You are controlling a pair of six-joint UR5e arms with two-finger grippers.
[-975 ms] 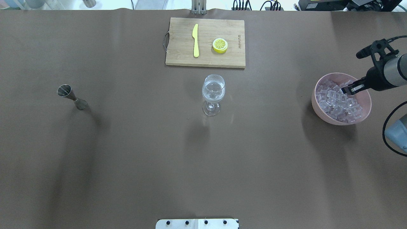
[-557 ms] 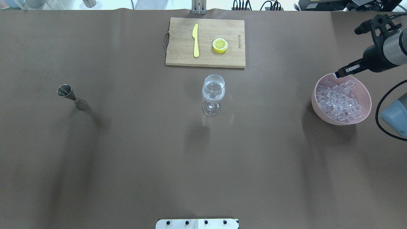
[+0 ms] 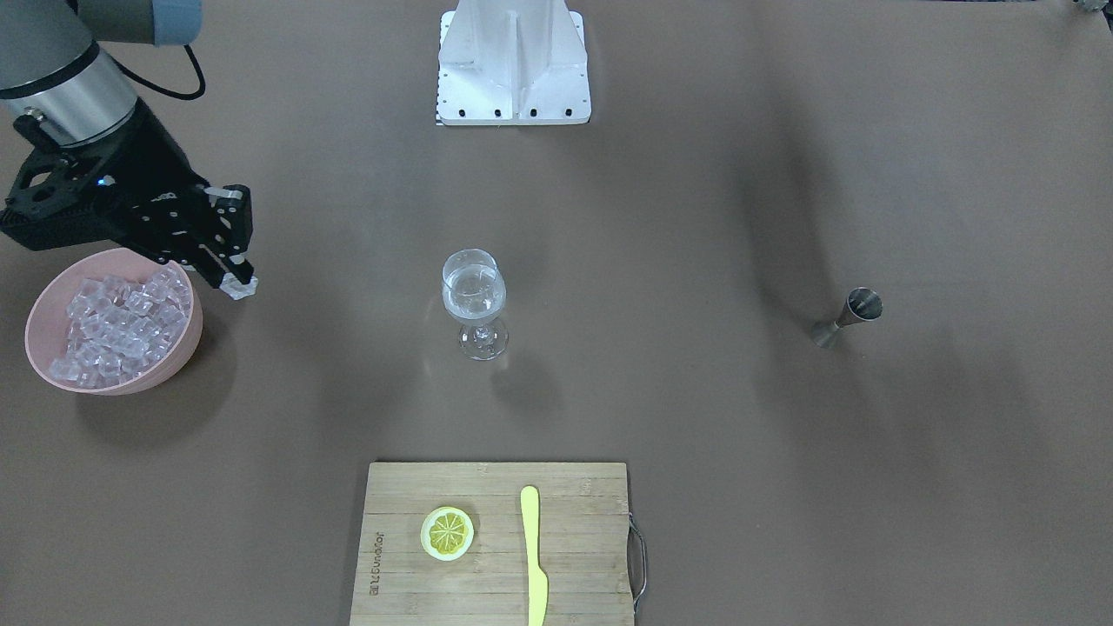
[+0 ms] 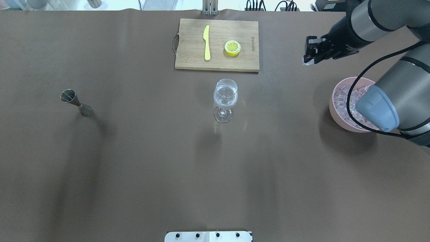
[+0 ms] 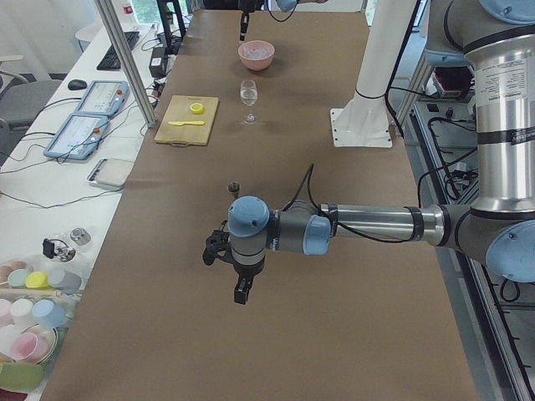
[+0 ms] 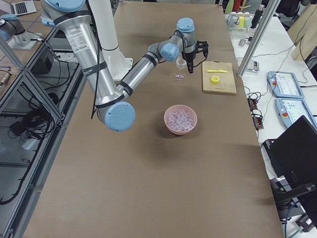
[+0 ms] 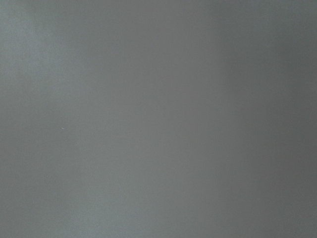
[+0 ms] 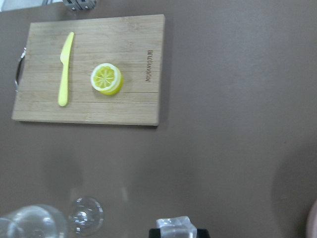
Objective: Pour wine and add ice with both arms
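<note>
Right tool clasps ice cube beyond bowl rim; left tool, cannot tell whether open or shut.

- Clear ice cubes are heaped in a pink bowl.
- One cube is pinched in the right gripper, just beside the bowl.
- The left arm is held well above the table.

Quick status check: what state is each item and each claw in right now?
Right claw: shut on one ice cube, held in the air.
Left claw: pointing down; cannot tell whether open or shut.
Wine glass: upright, clear contents.
Pink bowl: upright, heaped with ice.
Jigger: upright.
</note>
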